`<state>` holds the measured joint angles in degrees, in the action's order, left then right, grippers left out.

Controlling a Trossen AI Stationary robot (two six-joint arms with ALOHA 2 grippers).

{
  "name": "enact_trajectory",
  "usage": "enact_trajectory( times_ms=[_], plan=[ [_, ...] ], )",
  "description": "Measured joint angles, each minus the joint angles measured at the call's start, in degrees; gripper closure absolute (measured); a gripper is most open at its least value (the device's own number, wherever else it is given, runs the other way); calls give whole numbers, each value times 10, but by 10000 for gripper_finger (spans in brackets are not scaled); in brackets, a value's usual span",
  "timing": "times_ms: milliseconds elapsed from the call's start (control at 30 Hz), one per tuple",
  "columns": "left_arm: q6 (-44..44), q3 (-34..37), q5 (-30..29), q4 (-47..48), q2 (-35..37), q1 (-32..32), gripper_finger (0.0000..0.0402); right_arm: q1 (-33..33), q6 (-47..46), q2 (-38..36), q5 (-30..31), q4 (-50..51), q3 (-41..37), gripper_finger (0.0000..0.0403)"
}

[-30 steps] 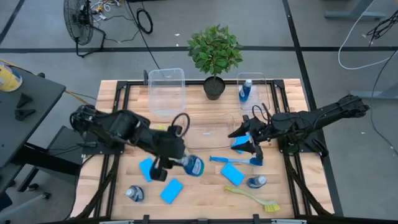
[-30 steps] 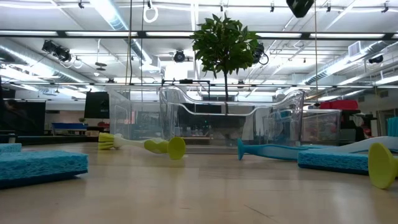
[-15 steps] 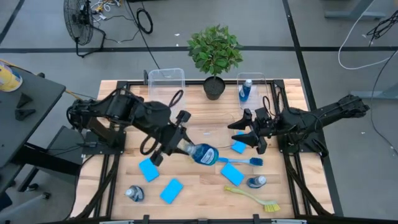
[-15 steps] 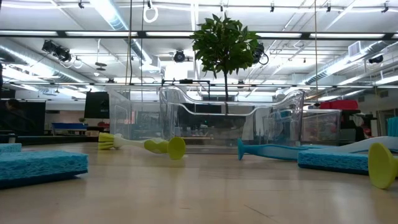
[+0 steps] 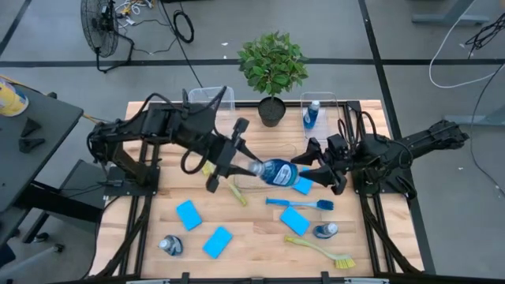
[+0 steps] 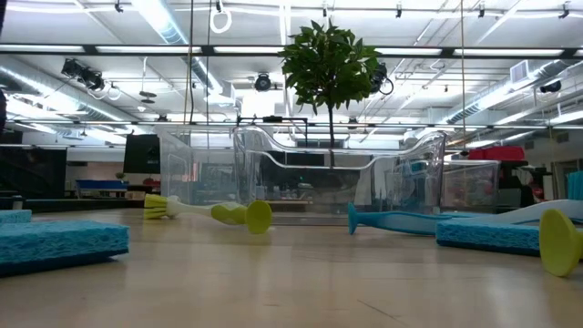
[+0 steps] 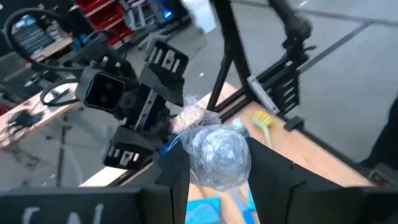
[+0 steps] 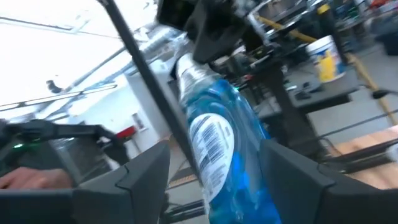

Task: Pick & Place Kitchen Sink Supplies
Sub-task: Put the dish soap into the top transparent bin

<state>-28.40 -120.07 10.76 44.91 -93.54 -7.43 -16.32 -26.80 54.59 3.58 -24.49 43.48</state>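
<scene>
Bottle point(image 5: 276, 171) of blue liquid hangs in mid-air near the centre of the high view, lying sideways above the table point(image 5: 252, 237), its neck clamped in the left gripper point(image 5: 249, 166) and its rounded base pointing at the right gripper point(image 5: 306, 169). The right gripper's jaws stand wide apart, one on each side of the bottle's body in the right wrist view, not yet touching it as far as I can tell; this looks like a hand-over.

It is clear, smooth plastic with a paper label point(image 8: 211, 146), so probably slippery and a little squashy; being mostly full, it should carry some weight and the liquid may slosh. The label band around the belly seems the best place to grip, firmly but without crushing.

Farther out, a blue brush point(image 5: 300, 203) and two blue sponges point(image 5: 296, 221) lie to the lower right of centre, another bottle point(image 5: 325, 231) beside them. A potted plant point(image 5: 272, 71) stands at the upper middle, with clear bins point(image 5: 211, 110) beside it.
</scene>
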Motion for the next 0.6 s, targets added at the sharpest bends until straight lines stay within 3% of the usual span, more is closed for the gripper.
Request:
enact_trajectory(
  times_ms=[267, 600],
  plan=[
    [7, 0, 83, -20, -2, 12, 267, 1, 1, 1, -32, 3, 0, 154],
    [10, 0, 87, -32, -10, 12, 267, 18, 2, 43, -55, -16, 0, 154]
  ],
)
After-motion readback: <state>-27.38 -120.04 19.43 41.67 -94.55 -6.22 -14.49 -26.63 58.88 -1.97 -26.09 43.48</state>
